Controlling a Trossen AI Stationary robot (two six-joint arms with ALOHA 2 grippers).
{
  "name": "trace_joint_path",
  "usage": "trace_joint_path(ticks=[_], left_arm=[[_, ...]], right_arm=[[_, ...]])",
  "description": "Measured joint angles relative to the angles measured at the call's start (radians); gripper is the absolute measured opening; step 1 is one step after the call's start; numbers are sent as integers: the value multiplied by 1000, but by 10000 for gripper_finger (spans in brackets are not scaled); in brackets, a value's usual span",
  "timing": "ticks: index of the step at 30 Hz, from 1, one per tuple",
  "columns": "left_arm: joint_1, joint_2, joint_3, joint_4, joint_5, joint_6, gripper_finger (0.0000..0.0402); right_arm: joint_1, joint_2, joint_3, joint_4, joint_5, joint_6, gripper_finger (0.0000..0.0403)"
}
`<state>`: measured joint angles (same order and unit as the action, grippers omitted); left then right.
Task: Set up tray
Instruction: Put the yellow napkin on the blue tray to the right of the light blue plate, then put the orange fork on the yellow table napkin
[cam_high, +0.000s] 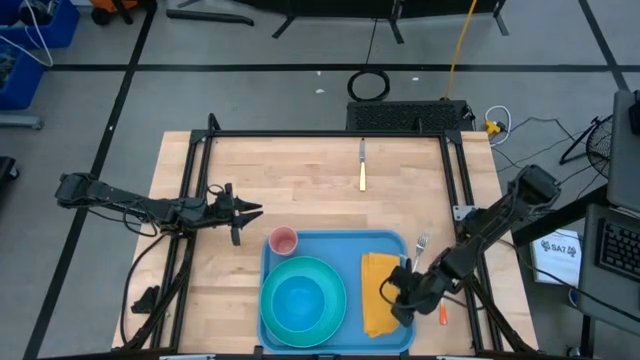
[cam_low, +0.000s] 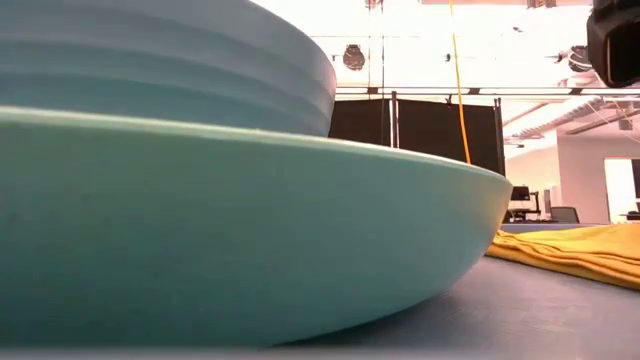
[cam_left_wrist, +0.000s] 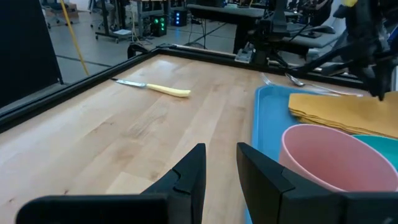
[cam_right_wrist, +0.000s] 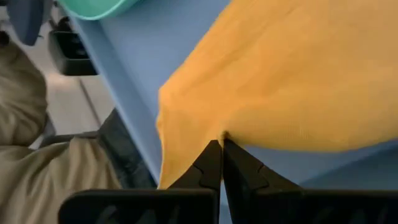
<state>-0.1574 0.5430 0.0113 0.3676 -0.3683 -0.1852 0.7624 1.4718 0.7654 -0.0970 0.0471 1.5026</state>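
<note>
The blue tray (cam_high: 322, 244) lies at the table's near edge. On it are a teal plate (cam_high: 272, 285) with a blue bowl (cam_high: 300, 303) on top, a pink cup (cam_high: 284, 241) at the far left corner, and a folded yellow napkin (cam_high: 376, 280) on the right. My right gripper (cam_high: 398, 297) is over the napkin's right side, shut on it (cam_right_wrist: 221, 144). My left gripper (cam_high: 256, 211) hovers open just left of the cup (cam_left_wrist: 329, 155), with its fingers (cam_left_wrist: 193, 168) pointing toward the table's right. My right gripper pinches the yellow napkin between its two shut fingers at an edge (cam_right_wrist: 227, 134) on its right side. The fingers slant down from the table's right. The cloth is raised a little at the fingers, and the rest lies flat on the tray (cam_right_wrist: 130, 56). Whether it holds one layer or several does not show.
A yellow-handled knife (cam_high: 362, 172) lies on the wood toward the far edge. A fork (cam_high: 421, 243) rests off the tray's far right corner. A small orange item (cam_high: 442, 314) lies right of the tray. A person's khaki clothing (cam_right_wrist: 31, 180) shows beyond the near edge.
</note>
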Motion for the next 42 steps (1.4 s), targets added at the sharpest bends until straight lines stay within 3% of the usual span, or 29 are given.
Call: trace_joint_path(ticks=[7,16,20,27,32,38,42], left_arm=[[0,0,0,0,0,-1,93],[0,0,0,-4,0,-1,93],[0,0,0,-17,0,-2,93],[0,0,0,-49,0,-19,93],[0,0,0,-52,0,-20,93],[0,0,0,-51,0,-26,93],[0,0,0,-51,0,-26,93]], right_arm=[[-25,4,0,-152,3,-3,0],[-49,4,0,-118,-53,26,8],[-49,4,0,-83,-54,27,39],[-48,2,0,-77,-110,30,128],[-69,-60,0,-74,-68,27,181],[-69,-187,0,-107,69,-7,196],[-69,-240,0,-239,83,5,196]])
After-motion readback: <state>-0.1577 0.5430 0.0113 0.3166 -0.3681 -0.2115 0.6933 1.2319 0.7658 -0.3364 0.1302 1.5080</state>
